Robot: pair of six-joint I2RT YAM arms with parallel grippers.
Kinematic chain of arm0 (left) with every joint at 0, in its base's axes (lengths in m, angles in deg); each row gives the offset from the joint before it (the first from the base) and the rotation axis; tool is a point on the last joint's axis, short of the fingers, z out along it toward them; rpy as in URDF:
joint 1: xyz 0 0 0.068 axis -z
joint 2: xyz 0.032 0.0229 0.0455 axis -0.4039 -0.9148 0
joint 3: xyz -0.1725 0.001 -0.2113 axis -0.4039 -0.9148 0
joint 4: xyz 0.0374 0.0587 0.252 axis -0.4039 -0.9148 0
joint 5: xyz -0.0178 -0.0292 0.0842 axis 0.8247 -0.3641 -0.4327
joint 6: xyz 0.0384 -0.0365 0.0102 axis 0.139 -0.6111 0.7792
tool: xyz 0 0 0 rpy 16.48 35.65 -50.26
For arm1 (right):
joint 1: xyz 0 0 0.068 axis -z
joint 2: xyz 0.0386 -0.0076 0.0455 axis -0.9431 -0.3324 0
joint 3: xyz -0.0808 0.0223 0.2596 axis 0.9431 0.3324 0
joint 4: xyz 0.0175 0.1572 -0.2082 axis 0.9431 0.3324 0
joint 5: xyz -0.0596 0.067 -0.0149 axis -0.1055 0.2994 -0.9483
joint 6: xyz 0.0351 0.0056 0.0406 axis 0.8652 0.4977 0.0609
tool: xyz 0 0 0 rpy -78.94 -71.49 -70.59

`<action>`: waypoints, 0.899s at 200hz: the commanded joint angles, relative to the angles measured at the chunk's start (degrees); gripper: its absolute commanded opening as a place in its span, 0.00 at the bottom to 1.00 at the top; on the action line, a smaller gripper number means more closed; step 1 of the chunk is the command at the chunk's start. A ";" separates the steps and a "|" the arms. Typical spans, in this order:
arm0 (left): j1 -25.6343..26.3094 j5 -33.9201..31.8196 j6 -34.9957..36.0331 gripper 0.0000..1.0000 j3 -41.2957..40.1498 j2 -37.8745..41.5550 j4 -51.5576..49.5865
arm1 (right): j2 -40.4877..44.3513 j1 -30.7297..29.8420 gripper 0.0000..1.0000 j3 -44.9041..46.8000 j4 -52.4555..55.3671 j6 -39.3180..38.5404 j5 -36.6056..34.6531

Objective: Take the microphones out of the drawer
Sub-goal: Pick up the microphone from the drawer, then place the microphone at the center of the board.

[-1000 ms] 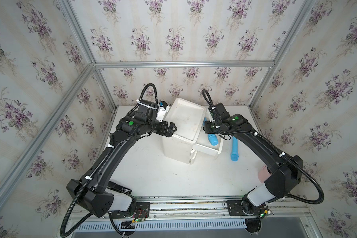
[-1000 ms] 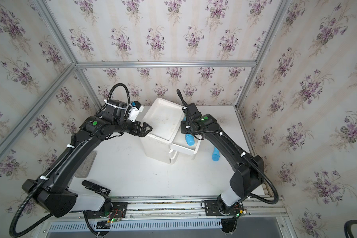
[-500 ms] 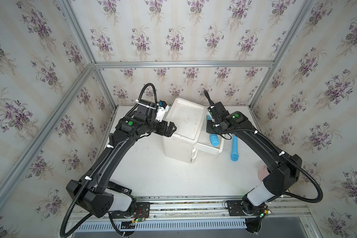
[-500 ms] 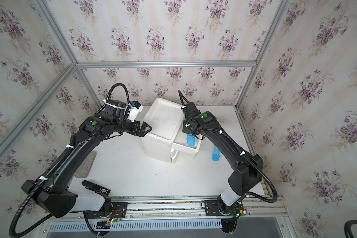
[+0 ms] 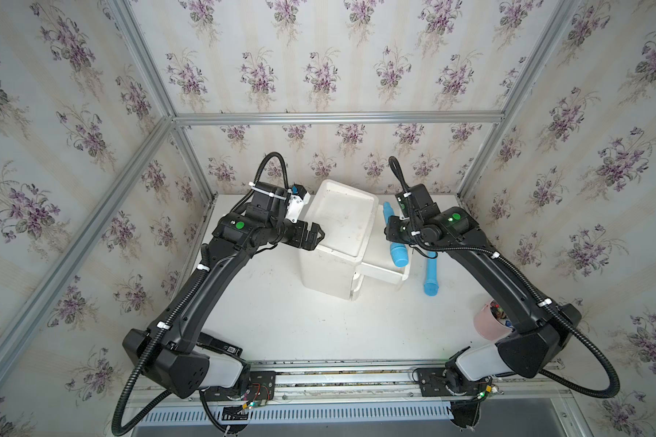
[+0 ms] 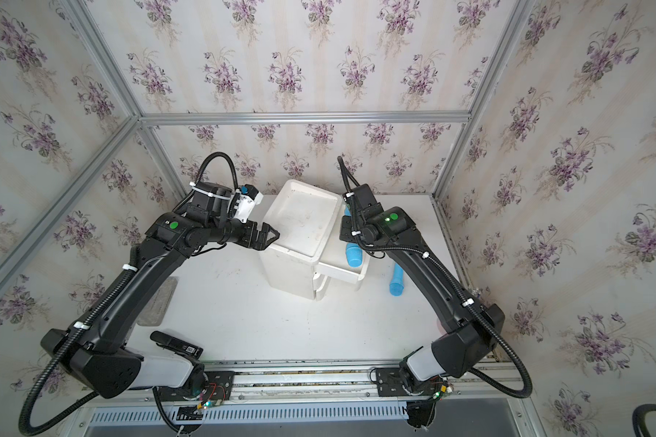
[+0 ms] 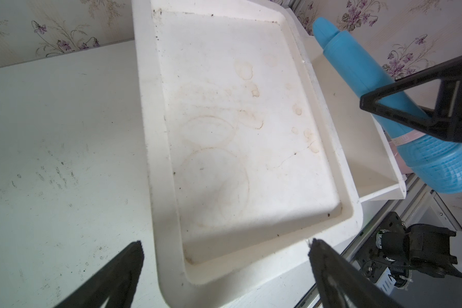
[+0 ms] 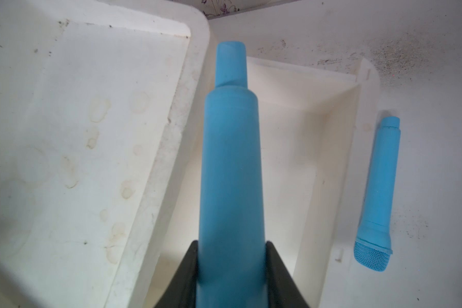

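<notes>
Floral wallpaper (image 5: 319, 56) closes in on three sides around a white table (image 5: 281, 321). At frame centre in both top views stands a white drawer cabinet (image 5: 341, 223), with a drawer (image 5: 381, 274) pulled out toward the right. At the cabinet's left rim the left gripper (image 5: 319, 237) hangs with its jaws spread wide and nothing between them. The right gripper (image 8: 232, 248) is clamped partway closed around a blue microphone (image 5: 398, 255), held tilted just above the open drawer with its mesh head toward the frame bottom. A second blue microphone (image 5: 430, 276) lies on the table right of the drawer. A pink cup (image 5: 487, 323) sits at lower right.
</notes>
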 commanded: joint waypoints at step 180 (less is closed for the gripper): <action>-1.12 1.69 0.16 0.99 -0.62 -0.48 1.33 | 14.67 22.92 0.00 24.48 -16.19 -7.30 4.39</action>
